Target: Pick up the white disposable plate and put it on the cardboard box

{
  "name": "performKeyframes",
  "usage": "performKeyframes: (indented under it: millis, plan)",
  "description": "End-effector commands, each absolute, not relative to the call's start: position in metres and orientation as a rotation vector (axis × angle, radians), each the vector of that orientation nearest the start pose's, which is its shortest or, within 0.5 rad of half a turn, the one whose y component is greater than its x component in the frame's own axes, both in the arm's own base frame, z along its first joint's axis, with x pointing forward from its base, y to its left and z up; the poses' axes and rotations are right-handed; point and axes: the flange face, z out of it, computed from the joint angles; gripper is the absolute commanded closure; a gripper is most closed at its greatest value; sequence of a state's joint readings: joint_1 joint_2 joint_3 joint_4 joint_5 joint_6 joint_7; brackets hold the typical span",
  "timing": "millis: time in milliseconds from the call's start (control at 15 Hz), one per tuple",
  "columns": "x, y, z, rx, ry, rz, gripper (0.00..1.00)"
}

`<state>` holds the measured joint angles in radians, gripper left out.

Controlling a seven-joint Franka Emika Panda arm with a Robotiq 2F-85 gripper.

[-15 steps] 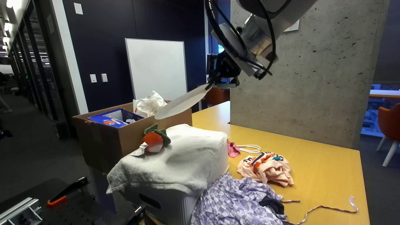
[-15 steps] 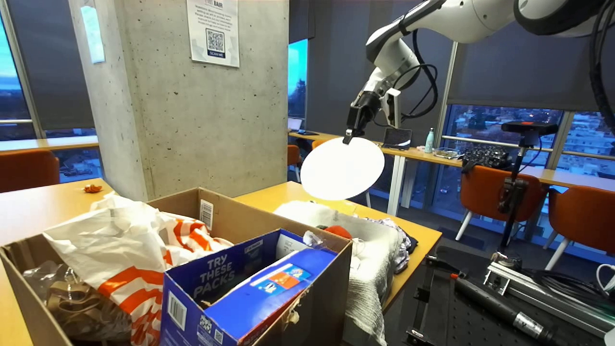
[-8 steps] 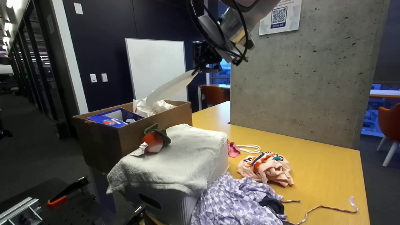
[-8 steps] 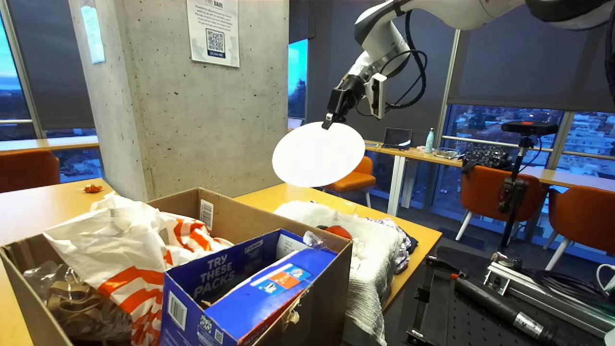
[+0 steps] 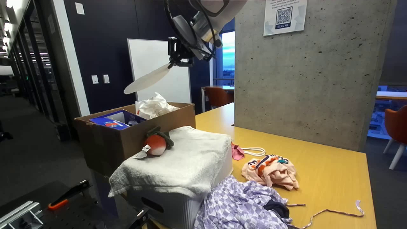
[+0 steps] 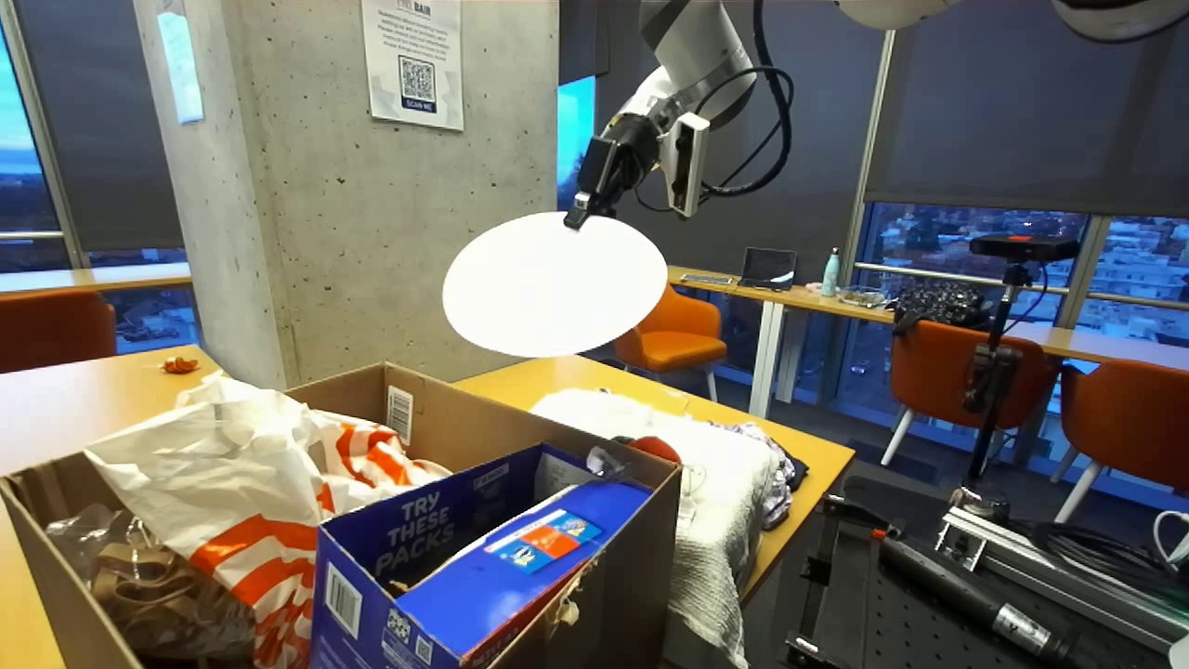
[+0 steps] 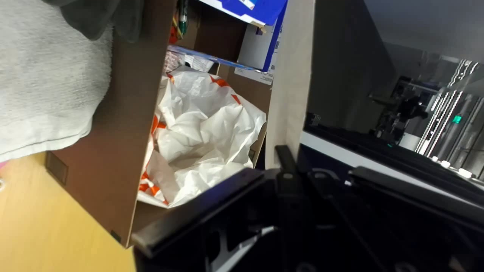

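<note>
The white disposable plate (image 5: 148, 80), its rim pinched in the hand (image 5: 170, 65), has just swung across and now hangs tilted above the cardboard box (image 5: 98, 144), clear of it, so only lowering and release seem to remain.

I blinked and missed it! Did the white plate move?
Yes. In an exterior view, the white plate has moved up and left in the picture: its low end now reaches past the left edge of the whiteboard.
</note>
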<state>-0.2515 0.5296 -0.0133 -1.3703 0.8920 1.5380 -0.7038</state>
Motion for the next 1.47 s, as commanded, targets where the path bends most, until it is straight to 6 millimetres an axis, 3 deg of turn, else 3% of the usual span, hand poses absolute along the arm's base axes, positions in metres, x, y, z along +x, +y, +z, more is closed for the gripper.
performKeyframes:
  millis: [0,200,467,1000,1400]
  plan:
    - [0.676,-0.046,0.411,-2.173,-0.368,-0.096,1.00]
    - [0.675,-0.012,0.387,-2.171,-0.392,-0.039,1.00]
    - [0.672,0.010,0.345,-2.185,-0.389,0.026,1.00]
    - [0.675,0.015,0.281,-2.200,-0.373,0.065,1.00]
    - [0.677,0.029,0.256,-2.216,-0.385,0.072,1.00]
